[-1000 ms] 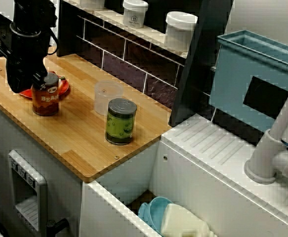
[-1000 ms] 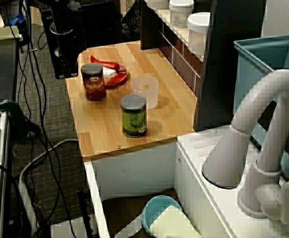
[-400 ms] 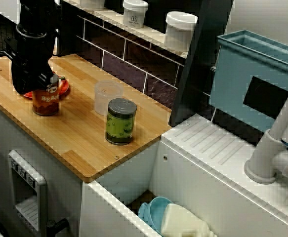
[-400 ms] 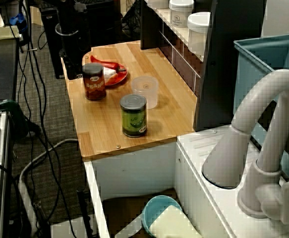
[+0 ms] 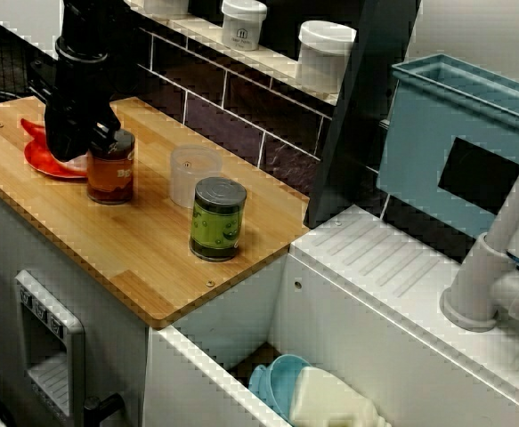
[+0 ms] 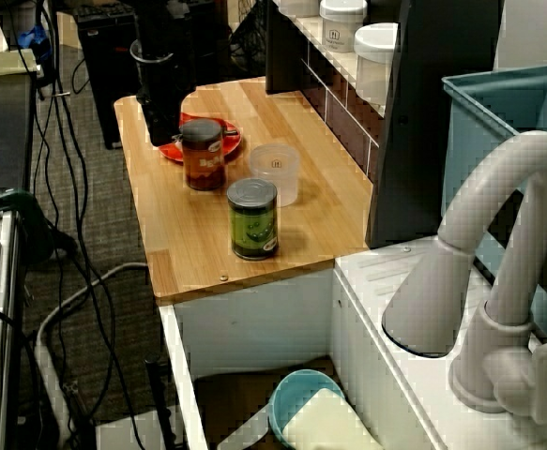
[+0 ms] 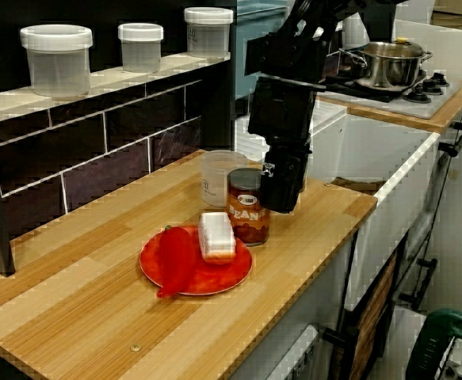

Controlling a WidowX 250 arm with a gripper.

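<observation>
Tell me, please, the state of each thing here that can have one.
beans can: upright beside the red plate.
gripper: against the beans can; jaws' grip hidden.
green can: upright, top closed.
clear cup: standing, looks empty.
shelf jars: lids on.
pot: lid on.

Seen from the counter's end, the gripper (image 7: 283, 190) covers the right edge of the bean can (image 7: 245, 226) and clips its label (image 7: 244, 211). Its fingertips are out of sight, and its grip is impossible to tell. The green can (image 5: 218, 219) is lost behind it there. From the side, the tap (image 5: 486, 267) runs off frame.
</observation>
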